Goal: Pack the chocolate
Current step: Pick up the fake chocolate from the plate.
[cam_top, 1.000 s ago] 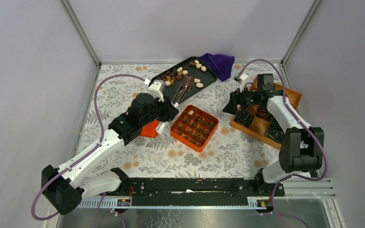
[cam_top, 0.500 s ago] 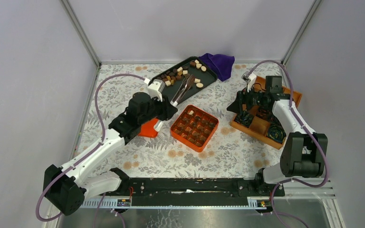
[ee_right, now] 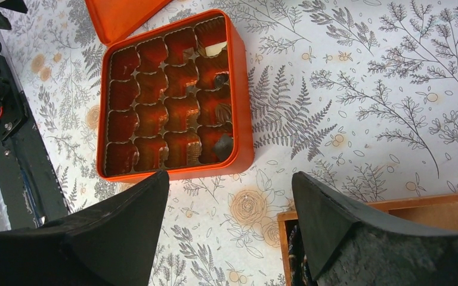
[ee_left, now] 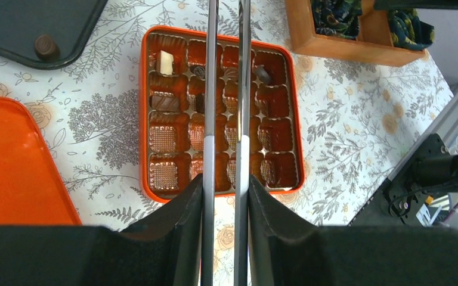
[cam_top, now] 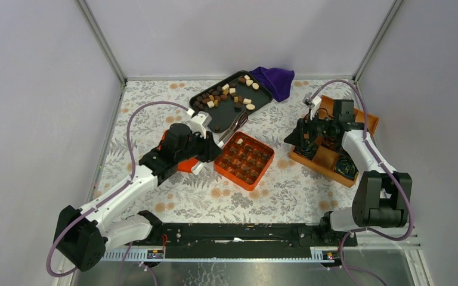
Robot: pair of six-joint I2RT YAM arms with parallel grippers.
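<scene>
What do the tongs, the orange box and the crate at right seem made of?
Tongs: polished metal, thin blades with bright glints. Orange box: glossy tin or plastic, unclear which; its ribbed liner looks like thin moulded plastic. Crate: likely wood, matte flat boards with square edges.

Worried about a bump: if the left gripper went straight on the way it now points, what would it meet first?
Probably the orange chocolate box. The left gripper, shut on the tongs, aims across it. Its height above the box is unclear, so it might pass over.
</scene>
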